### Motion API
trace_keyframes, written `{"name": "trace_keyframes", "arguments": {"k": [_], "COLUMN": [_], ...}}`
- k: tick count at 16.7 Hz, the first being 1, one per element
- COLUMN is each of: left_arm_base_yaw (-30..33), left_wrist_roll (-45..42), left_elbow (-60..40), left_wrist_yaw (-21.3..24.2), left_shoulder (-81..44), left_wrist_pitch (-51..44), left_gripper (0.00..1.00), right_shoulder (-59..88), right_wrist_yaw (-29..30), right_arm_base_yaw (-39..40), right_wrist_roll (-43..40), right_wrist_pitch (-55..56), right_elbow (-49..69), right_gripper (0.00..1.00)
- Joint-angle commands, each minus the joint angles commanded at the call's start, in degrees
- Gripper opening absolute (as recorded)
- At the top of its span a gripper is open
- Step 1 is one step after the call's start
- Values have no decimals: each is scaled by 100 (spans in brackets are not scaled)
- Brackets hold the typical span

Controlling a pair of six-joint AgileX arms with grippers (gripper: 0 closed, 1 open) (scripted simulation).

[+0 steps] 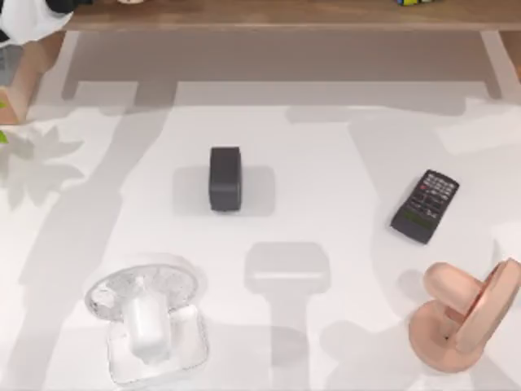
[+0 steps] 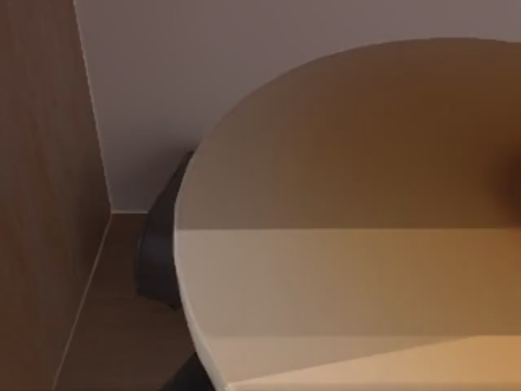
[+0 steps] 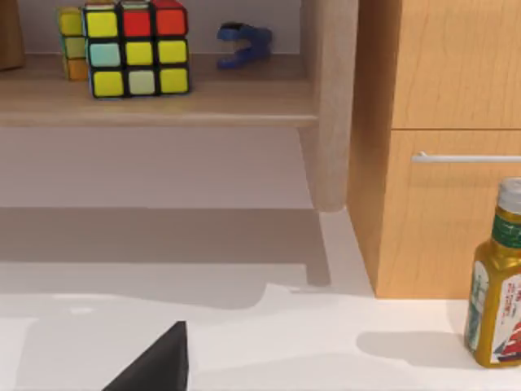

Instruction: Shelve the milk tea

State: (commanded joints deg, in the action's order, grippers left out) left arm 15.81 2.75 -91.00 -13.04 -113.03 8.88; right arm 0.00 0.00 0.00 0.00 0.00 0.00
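Facing a shelf, right wrist view shows a Rubik's cube (image 3: 136, 47); finger states unclear.

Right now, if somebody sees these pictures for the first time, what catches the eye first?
Probably the bright cube puzzle on the wooden shelf, with a blue clip beside it, in the right wrist view. On the white table, a clear fan-shaped object lies near left, a pink stand near right, and a small black box sits mid-table.
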Motion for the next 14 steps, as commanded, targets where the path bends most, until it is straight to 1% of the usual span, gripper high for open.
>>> {"name": "trace_keyframes", "arguments": {"k": [8,9,14], "left_arm_base_yaw": [0,0,0], "left_wrist_roll": [0,0,0], "left_elbow": [0,0,0], "left_wrist_yaw": [0,0,0], "left_shoulder": [0,0,0], "left_wrist_pitch": [0,0,0], "left_gripper": [98,100,100], "right_shoulder": [0,0,0], "right_wrist_yaw": [0,0,0], "right_arm_base_yaw": [0,0,0], "right_wrist_roll": [0,0,0], "right_wrist_pitch": [0,0,0], "right_elbow": [0,0,0], "right_gripper": [100,100,100]}}
